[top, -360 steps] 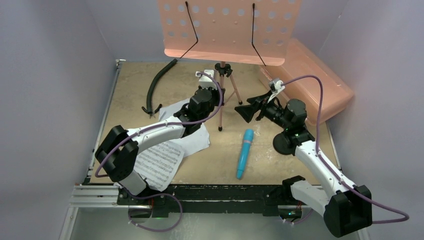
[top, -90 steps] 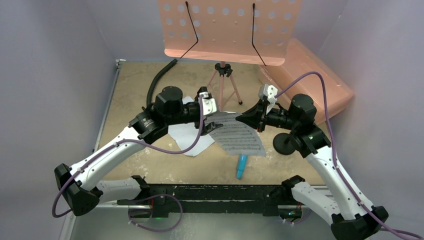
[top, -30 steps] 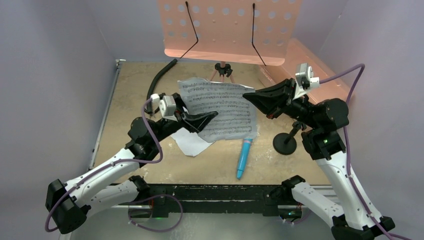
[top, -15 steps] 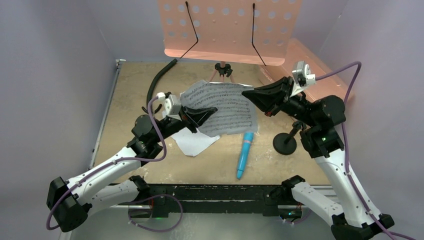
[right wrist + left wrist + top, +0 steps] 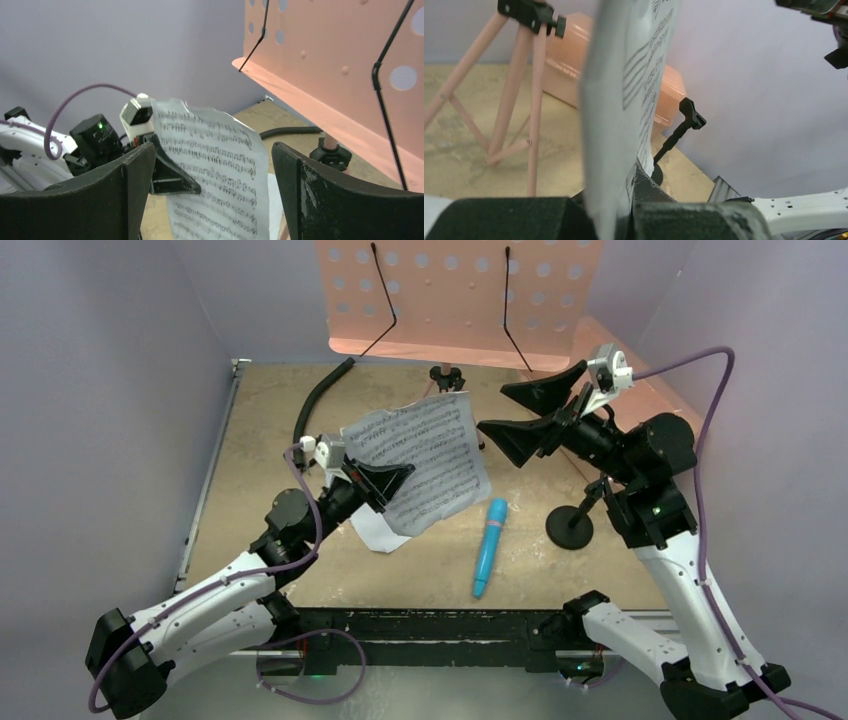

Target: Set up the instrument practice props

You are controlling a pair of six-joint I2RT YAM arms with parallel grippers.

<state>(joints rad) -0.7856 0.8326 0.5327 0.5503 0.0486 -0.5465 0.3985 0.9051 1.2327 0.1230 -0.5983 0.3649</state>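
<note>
My left gripper is shut on a sheet-music page and holds it upright in the air over the table's middle; the page shows edge-on in the left wrist view and face-on in the right wrist view. My right gripper is open and empty, just right of the page. The pink music stand rises at the back on tripod legs. A second page lies flat under the left arm. The blue microphone lies on the table. The black mic stand stands at the right.
A curved black hose lies at the back left. A translucent pink box sits against the right wall behind my right arm. Grey walls close in the table on three sides.
My right gripper has let go of the page and opened. My left gripper still holds the page, which has tilted and shifted left.
</note>
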